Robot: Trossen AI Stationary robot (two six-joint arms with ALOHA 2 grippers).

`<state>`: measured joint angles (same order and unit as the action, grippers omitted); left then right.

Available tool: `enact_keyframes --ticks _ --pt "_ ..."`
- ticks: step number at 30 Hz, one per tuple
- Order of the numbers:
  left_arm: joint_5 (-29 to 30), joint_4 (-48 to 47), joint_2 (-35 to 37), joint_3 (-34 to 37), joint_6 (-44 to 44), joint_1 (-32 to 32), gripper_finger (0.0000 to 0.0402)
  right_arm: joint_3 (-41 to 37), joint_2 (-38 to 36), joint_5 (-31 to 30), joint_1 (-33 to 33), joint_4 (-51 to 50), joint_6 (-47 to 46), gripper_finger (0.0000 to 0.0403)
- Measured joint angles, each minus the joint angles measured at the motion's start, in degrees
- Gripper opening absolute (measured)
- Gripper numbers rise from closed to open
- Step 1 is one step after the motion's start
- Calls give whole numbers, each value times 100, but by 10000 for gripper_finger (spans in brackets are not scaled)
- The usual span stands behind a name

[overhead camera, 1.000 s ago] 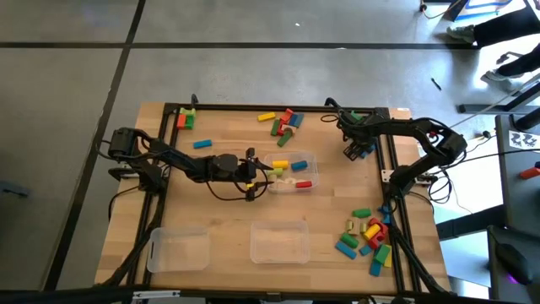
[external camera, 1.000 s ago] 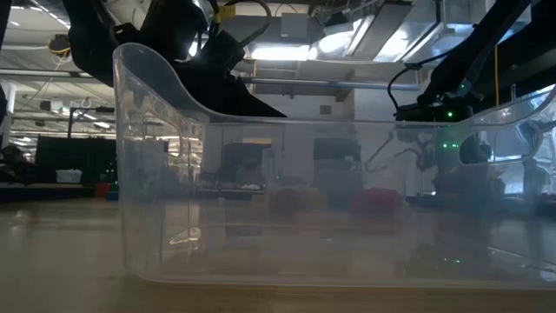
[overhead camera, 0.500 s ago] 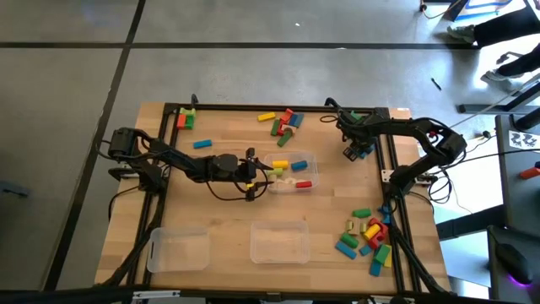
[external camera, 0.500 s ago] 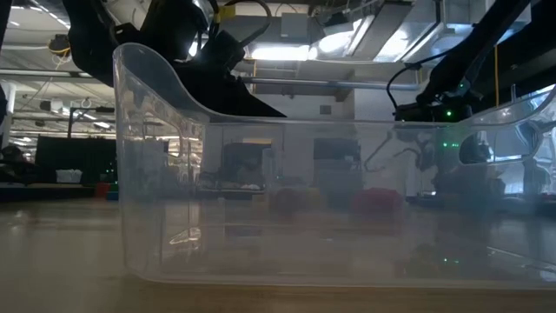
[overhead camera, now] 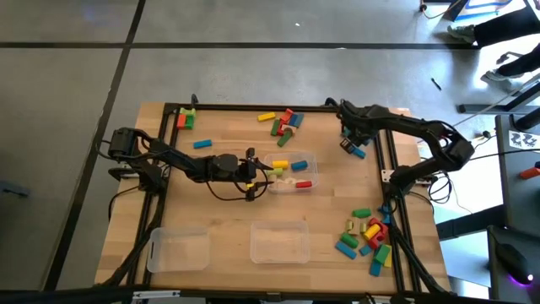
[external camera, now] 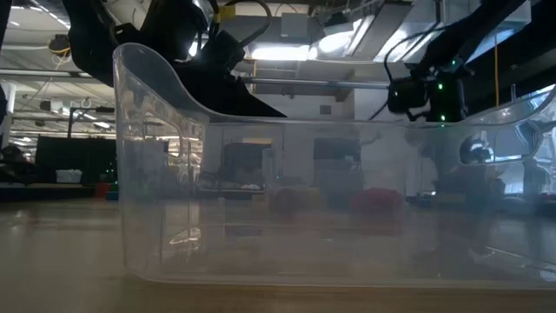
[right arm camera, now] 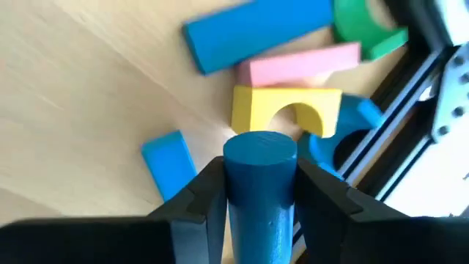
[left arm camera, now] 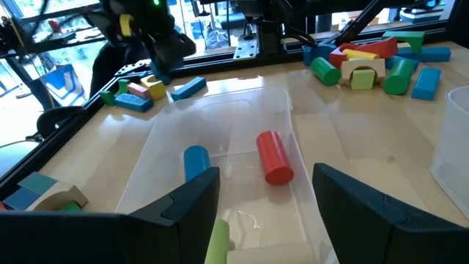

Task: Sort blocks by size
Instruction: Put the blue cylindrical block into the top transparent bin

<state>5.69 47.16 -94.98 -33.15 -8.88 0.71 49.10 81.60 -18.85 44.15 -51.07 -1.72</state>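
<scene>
Up comes the right gripper (right arm camera: 260,192) from the far right corner, jaws clamped on a blue cylinder (right arm camera: 260,187) lifted off the blocks (right arm camera: 287,104) there. Left gripper (left arm camera: 267,209) hangs spread open over the middle tray (left arm camera: 289,103), which holds a few blocks.

Three clear trays (overhead camera: 291,168) on wooden table (overhead camera: 228,203); grey floor (overhead camera: 67,101) around.

a robotics lab: wooden table (overhead camera: 228,177) on grey concrete floor (overhead camera: 67,101), ceiling lights (external camera: 334,39) overhead.
</scene>
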Motion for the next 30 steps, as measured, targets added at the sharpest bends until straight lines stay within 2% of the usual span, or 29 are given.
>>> enact_keyframes --ticks 12,22,30 --pt "0 0 0 0 -9 0 214 680 -566 260 -1293 235 -170 132" --pt "0 0 0 0 -3 0 214 728 -647 1108 -2658 1835 -89 133" --pt "0 0 0 0 6 0 214 728 -599 1248 -3398 2635 -119 132"
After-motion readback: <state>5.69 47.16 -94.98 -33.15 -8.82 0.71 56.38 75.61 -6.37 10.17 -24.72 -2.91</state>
